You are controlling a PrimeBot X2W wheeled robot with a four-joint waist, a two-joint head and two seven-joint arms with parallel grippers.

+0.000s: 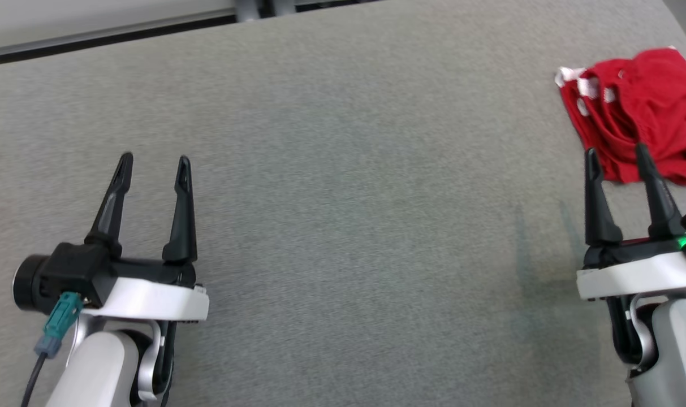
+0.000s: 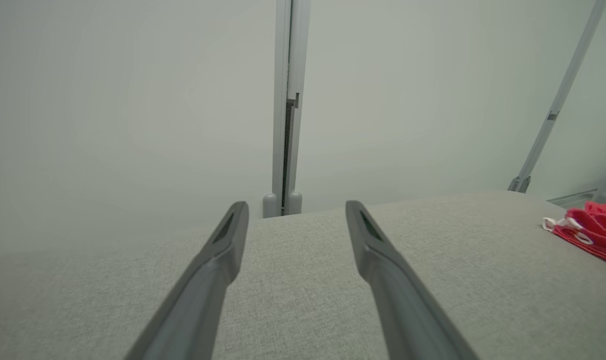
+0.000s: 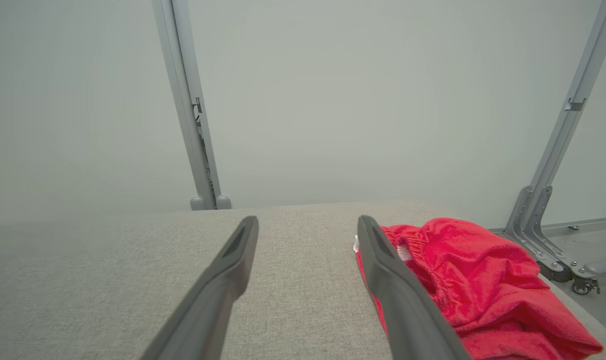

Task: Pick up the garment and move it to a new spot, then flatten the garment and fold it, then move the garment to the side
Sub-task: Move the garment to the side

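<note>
Garment (image 1: 637,113), one, red: lay crumpled near the far right edge of the surface (image 1: 343,198), just ahead and right of the right fingers (image 1: 595,198), ungripped. Lay well apart from the left fingers (image 1: 182,209), with wide open room between. Counted two pairs of fingers, both spread, pinching nothing.

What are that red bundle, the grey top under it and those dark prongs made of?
Red garment: soft matte cloth, likely a fleecy knit; it wrinkles and has a gathered band. Grey tabletop: woven fabric covering, its speckled weave shows. Fingers: smooth matte moulded plastic, probably; could be coated metal.
</note>
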